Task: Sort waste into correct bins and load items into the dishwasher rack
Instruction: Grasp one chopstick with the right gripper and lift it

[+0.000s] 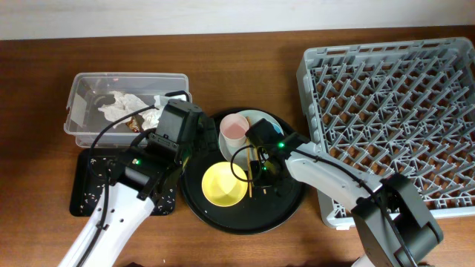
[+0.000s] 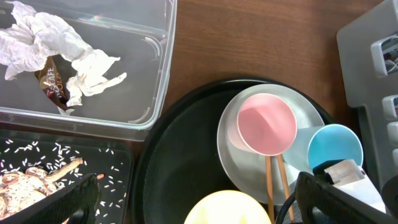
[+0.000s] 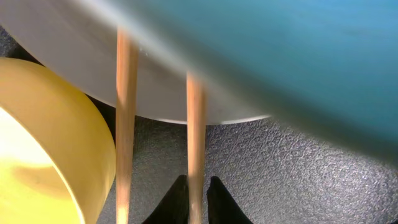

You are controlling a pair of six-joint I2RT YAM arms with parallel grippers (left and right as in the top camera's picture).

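Clear box (image 1: pixel 82 111): white tissues (image 2: pixel 43 37).
Round black tray (image 1: pixel 289 204), rim just beside the box: plate (image 2: pixel 249 168), pink cup (image 2: pixel 267 123), blue cup (image 2: pixel 333 146), yellow bowl (image 1: pixel 224 184), wooden chopsticks (image 3: pixel 126 124).
Left hand (image 2: pixel 199 193): wide open, empty.
Right hand (image 3: pixel 196 199): closing on one of the wooden chopsticks.

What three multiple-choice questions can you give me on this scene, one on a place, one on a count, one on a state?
1. Where do the crumpled tissues lie?
A) in the clear box
B) in the yellow bowl
C) in the dishwasher rack

2. How many cups stand on the round black tray?
A) one
B) two
C) four

3. How is the left gripper?
A) shut on a tissue
B) shut on a plate
C) open, holding nothing

Answers:
1 A: the left wrist view shows them inside its walls.
2 B: a pink cup and a blue cup.
3 C: its fingers stand wide apart, gripping nothing.
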